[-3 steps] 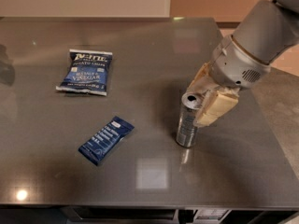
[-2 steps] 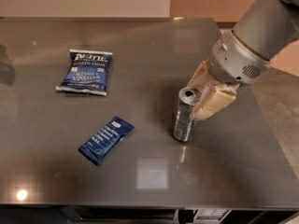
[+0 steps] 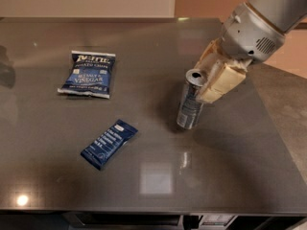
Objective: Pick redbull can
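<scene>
The redbull can [image 3: 190, 107] is a slim silver-grey can with an open dark hole in its shiny top. It is right of the table's middle and tilts slightly. My gripper [image 3: 206, 75] comes in from the upper right on a grey arm. Its cream-coloured fingers [image 3: 221, 83] are closed around the can's upper part, one behind it and one on its right side. The can's lower end seems to hang just above the dark table [image 3: 144, 186].
A blue chip bag [image 3: 88, 74] lies flat at the left. A blue snack bar wrapper [image 3: 109, 143] lies in front of it, left of the can. The table's right edge [image 3: 276, 128] runs close behind the arm, and its front edge is at the bottom.
The gripper and the can have moved together, up in the picture and away from the front edge. The can is more tilted now. The bag and the wrapper have not moved.
</scene>
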`<state>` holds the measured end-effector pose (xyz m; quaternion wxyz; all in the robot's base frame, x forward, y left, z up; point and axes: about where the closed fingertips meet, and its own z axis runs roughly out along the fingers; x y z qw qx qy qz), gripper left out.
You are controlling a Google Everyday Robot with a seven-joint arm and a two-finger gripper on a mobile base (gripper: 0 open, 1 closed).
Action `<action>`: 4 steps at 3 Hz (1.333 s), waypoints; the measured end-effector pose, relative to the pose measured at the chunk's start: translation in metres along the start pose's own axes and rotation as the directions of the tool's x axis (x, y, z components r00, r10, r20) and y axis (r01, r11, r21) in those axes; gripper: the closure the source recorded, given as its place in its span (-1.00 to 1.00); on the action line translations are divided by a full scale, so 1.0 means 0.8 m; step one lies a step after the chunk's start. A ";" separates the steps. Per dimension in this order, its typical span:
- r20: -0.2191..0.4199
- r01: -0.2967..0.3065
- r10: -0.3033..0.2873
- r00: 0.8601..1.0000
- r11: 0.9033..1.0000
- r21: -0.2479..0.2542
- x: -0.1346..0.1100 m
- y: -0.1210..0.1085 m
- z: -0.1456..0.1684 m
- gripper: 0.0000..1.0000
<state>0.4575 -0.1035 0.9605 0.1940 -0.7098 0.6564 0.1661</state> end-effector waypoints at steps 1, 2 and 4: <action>0.010 0.019 -0.019 1.000 0.999 0.029 -0.011 -0.017 -0.027 1.00; 0.017 0.053 -0.054 0.998 0.996 0.067 -0.026 -0.028 -0.054 1.00; 0.012 0.057 -0.059 0.998 0.988 0.146 -0.032 -0.044 -0.068 1.00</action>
